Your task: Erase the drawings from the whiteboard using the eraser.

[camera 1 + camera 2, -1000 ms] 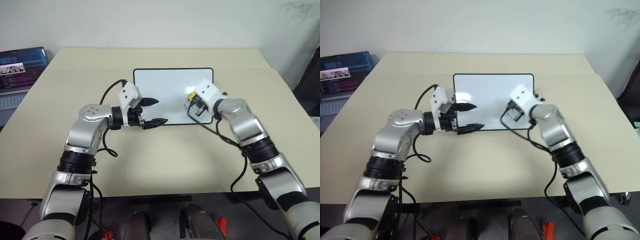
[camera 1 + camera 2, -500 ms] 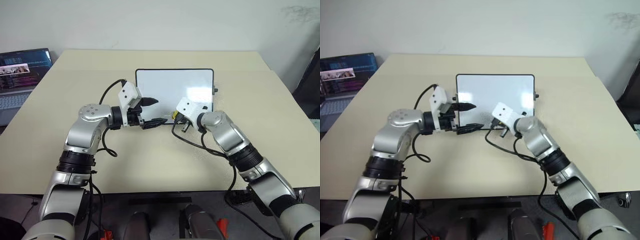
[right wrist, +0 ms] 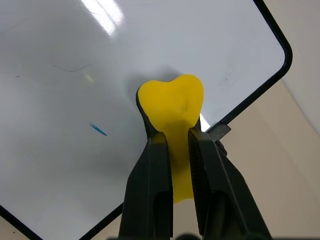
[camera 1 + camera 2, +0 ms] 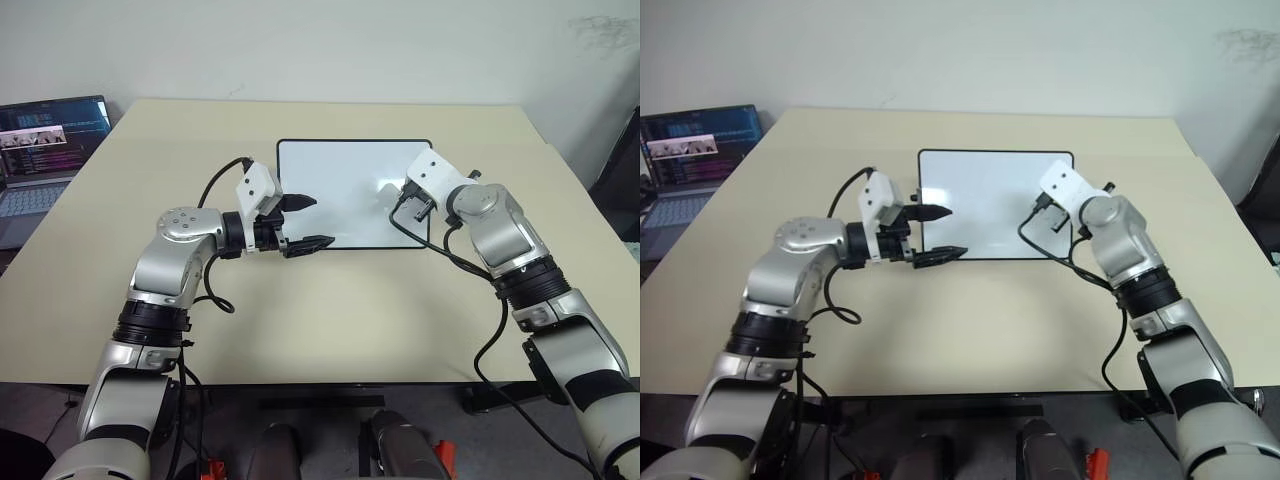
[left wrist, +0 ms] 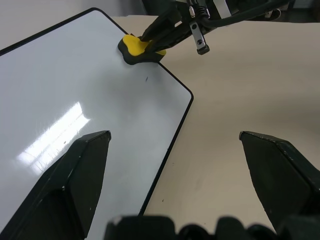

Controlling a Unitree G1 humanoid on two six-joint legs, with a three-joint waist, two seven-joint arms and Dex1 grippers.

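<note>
The whiteboard (image 4: 340,190) lies flat on the far middle of the table. My right gripper (image 3: 176,135) is shut on the yellow eraser (image 3: 172,102), pressing its dark underside onto the board near the middle of its right edge. Of the drawings, one short blue stroke (image 3: 98,130) shows beside the eraser, along with faint smudges. The eraser (image 5: 139,47) also appears in the left wrist view, at the board's edge. My left gripper (image 4: 310,222) hangs open at the board's left near corner, holding nothing.
An open laptop (image 4: 45,140) stands beyond the table's left edge. Cables (image 4: 215,190) loop beside both forearms. The beige tabletop (image 4: 330,310) stretches towards me in front of the board.
My right gripper swept the eraser from the board's right side to its near middle edge, then back to the right. The left arm stayed still. The camera shifted slightly.
</note>
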